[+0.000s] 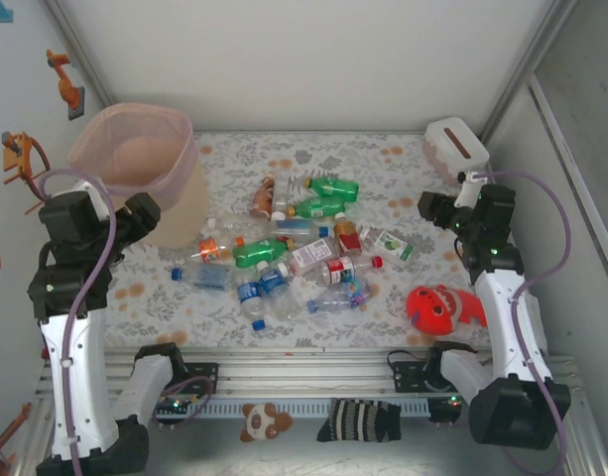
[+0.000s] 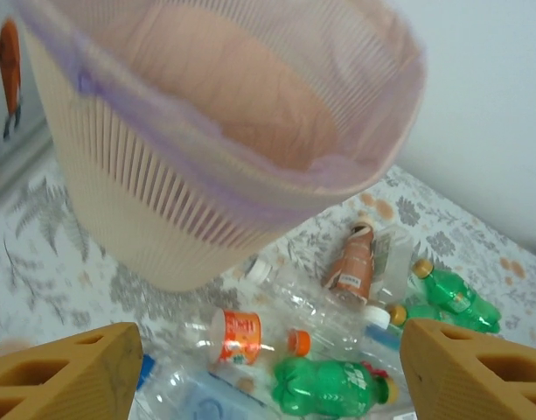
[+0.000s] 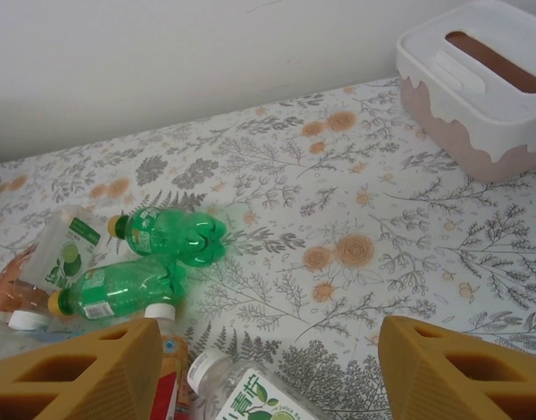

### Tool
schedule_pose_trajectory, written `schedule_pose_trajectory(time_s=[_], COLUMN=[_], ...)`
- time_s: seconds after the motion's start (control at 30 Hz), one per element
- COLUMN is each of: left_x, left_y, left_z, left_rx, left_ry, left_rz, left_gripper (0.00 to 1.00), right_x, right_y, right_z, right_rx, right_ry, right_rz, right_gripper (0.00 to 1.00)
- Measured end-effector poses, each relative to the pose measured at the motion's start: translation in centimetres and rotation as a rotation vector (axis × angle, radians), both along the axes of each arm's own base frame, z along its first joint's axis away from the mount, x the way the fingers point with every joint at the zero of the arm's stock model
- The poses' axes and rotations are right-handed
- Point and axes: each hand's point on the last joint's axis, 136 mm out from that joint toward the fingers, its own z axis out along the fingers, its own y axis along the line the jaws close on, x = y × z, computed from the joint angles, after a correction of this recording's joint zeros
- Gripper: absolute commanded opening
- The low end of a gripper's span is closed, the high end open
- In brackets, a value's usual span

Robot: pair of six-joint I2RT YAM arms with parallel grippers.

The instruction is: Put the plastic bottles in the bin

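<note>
Progress looks slight; plastic bottles (image 1: 294, 253) lie heaped just right of the bin (image 1: 184, 159), whose blurred inside shows none clearly; left gripper (image 2: 268, 346) hovers close beside it, wide and empty; right gripper (image 3: 268, 337), half-spread and empty, hangs far right of the bin.

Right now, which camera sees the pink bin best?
The left wrist view: the bin looms close, with its rim, slatted wall and inside plain. The top external view shows the bin small, at far left.

White walls (image 1: 313, 59) enclose a floral-patterned table (image 1: 403, 188) — evenly lit.
</note>
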Motion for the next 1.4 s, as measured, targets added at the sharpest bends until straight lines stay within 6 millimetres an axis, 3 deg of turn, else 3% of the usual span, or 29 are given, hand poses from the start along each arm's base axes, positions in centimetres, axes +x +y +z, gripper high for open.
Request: schedule_pose_trajectory(time_s=[0.43,0.7,1.0,1.4], left_x=[-2.8,-2.7,-1.0,2.0], left_y=[-0.4,0.0,1.6,2.5], left_z=[-14.3,-21.0,-25.8,-28.7], left_rx=[-0.224,-0.36,-0.595,-0.795], left_ry=[0.344,0.454,0.478,0.469], left_rz=[0.161,0.249,0.357,0.382], left_gripper=[0.77,0.76,0.67,0.61], right_x=[0.0,-0.1,-0.8,-1.6], right_y=[0.7,0.8,0.9,0.6], right_z=[1.2,1.9,2.6,4.3], right_rx=[0.042,0.054,0.053,0.038], right_ry=[-0.016,-0.025,-0.032,-0.065], right_rz=[0.024,0.029,0.028,0.008], right_gripper=[0.66,0.66,0.66,0.66])
